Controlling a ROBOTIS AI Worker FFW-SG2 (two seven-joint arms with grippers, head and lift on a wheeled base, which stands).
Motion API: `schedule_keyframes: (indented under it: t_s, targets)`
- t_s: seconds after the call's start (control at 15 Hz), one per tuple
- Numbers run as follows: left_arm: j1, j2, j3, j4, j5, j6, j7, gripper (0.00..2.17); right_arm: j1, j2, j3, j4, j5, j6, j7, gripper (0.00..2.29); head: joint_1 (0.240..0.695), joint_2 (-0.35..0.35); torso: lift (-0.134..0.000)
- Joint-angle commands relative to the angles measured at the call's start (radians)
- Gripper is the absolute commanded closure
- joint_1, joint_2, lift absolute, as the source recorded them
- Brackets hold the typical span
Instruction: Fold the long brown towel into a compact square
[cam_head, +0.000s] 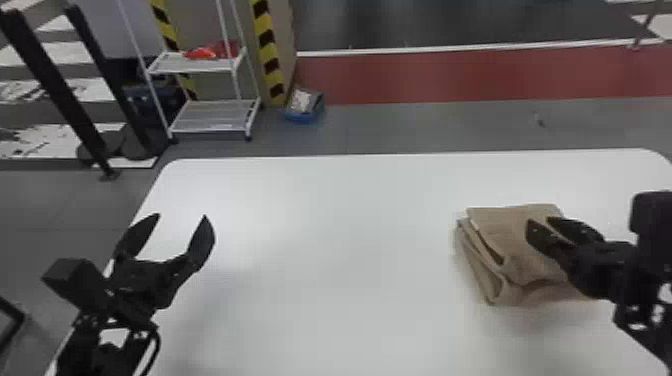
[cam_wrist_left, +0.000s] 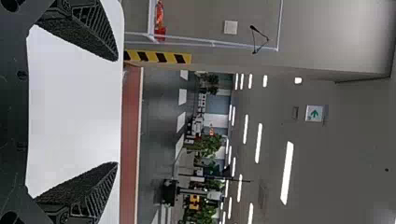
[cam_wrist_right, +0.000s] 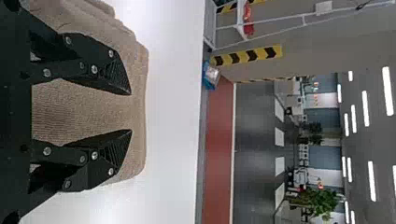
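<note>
Towel (cam_head: 517, 250) lies layered at the table's (cam_head: 325, 235) four o'clock. Right gripper (cam_head: 539, 221), fingers parted, hangs over it, perhaps touching; dropping lower or sweeping sideways could snag the cloth and spread its folds. Left gripper (cam_head: 181, 216) sits at nine o'clock, fingers wide apart.

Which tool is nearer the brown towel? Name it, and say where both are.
Right. The right tool is over the brown towel; the left tool is well off to its left, near the left edge of the white table.
</note>
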Motion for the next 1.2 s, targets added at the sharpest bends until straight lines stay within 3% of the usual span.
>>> schedule_keyframes:
  t_s: [0.0, 0.53, 0.8, 1.0, 1.13]
  targets:
    - [0.002, 0.0, 0.003, -0.001, 0.0, 0.0, -0.001, 0.09, -0.033, 0.0, 0.053, 0.061, 0.061, 0.019, 0.0, 2.05, 0.695, 0.103, -0.125]
    - [0.005, 0.002, 0.011, 0.011, 0.001, -0.003, -0.001, 0.09, -0.01, -0.005, 0.272, 0.053, 0.091, 0.034, 0.026, 2.05, 0.695, 0.218, -0.125]
    - [0.002, 0.003, 0.011, 0.018, 0.001, -0.003, -0.001, 0.09, 0.034, -0.006, 0.37, -0.019, 0.09, 0.031, 0.06, 2.05, 0.695, 0.28, -0.125]
    - [-0.003, 0.006, 0.011, 0.027, 0.003, -0.003, 0.0, 0.09, 0.069, -0.012, 0.4, -0.08, 0.091, 0.007, 0.106, 2.05, 0.695, 0.343, -0.125]
    - [-0.003, 0.006, 0.011, 0.028, 0.003, -0.006, -0.001, 0.09, 0.126, -0.015, 0.366, -0.157, 0.085, -0.006, 0.11, 2.05, 0.695, 0.35, -0.125]
